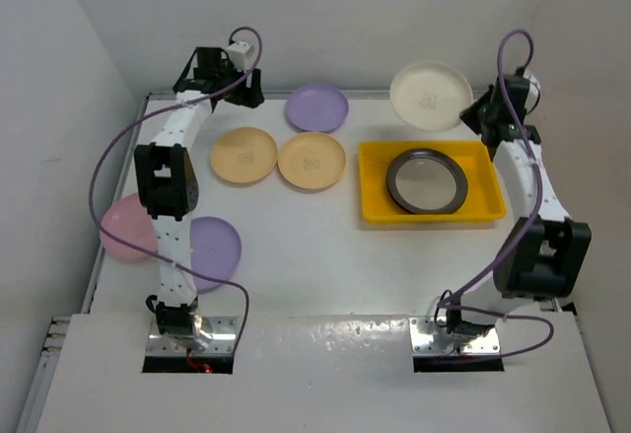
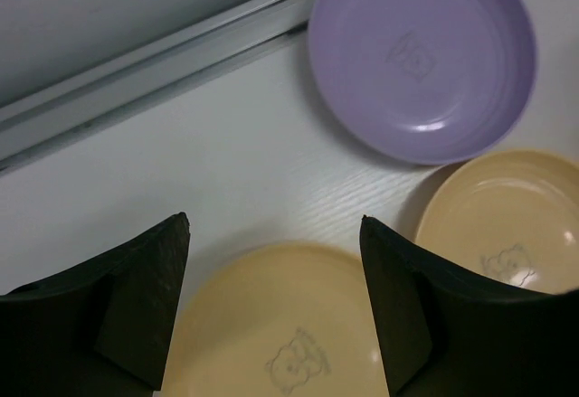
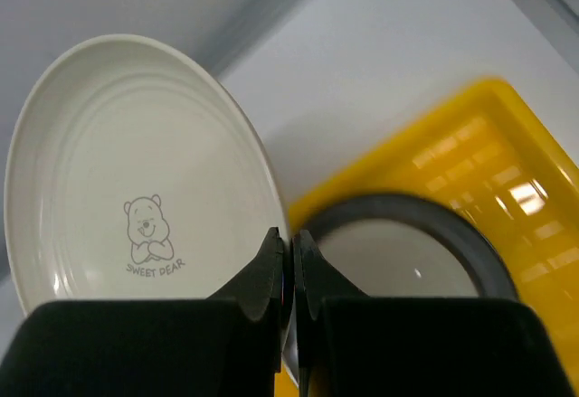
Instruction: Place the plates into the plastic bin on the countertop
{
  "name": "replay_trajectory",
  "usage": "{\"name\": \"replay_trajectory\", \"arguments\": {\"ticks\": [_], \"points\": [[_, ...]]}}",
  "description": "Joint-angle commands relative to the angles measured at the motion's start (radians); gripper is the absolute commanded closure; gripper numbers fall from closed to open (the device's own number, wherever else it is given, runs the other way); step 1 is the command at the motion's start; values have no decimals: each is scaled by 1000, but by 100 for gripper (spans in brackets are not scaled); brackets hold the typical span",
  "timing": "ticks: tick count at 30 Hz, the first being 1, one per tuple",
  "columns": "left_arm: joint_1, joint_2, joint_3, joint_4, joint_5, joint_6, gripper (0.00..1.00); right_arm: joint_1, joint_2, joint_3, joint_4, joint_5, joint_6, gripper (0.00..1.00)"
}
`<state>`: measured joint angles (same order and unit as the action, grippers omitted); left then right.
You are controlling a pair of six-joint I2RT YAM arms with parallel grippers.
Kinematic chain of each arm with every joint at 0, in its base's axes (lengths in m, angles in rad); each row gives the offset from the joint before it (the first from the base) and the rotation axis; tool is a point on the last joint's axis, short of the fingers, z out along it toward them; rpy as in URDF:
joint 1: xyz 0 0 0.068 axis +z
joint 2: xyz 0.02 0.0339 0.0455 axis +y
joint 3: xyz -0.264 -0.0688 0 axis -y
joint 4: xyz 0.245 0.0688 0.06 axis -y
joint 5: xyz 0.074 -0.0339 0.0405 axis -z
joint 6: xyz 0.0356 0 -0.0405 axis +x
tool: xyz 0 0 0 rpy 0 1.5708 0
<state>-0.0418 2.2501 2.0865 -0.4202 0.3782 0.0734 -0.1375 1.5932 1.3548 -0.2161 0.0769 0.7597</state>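
Countertop (image 1: 315, 246): dark-rimmed plate (image 1: 426, 181) inside bin (image 1: 375, 201)

Bright, even overhead light; soft shadows; glare on plastic bin (image 3: 520, 193); wrist-view foreground slightly soft.

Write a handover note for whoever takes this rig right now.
Left gripper: open, empty, over the left orange plate.
Right gripper: shut on the rim of the cream plate, held tilted behind the bin.
Done: a dark-rimmed plate lies in the bin.
Left: the cream plate, then those on the countertop: left orange plate, right orange plate, back lilac plate, near lilac plate, pink plate at the left edge.
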Motion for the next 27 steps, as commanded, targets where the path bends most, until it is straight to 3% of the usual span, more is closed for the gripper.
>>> {"name": "replay_trajectory", "arguments": {"ticks": [1, 9, 17, 19, 20, 23, 27], "points": [[-59, 98, 130, 23, 43, -113, 24, -16, -50, -184, -114, -49, -71, 100], [-153, 253, 201, 188, 24, -236, 24, -97, -170, -439, -95, -115, -123, 100], [-196, 350, 201, 273, -94, -350, 22, -106, -115, -507, -12, -83, -163, 99], [-205, 362, 211, 282, -172, -350, 22, -105, -78, -479, -37, -80, -187, 94], [-214, 371, 211, 282, -195, -362, 23, -103, -73, -470, -45, -80, -198, 83], [-214, 399, 233, 282, -219, -362, 27, -99, -55, -439, -92, -56, -212, 63], [-224, 423, 244, 291, -219, -362, 39, -94, -61, -418, -108, -13, -232, 53]]}}
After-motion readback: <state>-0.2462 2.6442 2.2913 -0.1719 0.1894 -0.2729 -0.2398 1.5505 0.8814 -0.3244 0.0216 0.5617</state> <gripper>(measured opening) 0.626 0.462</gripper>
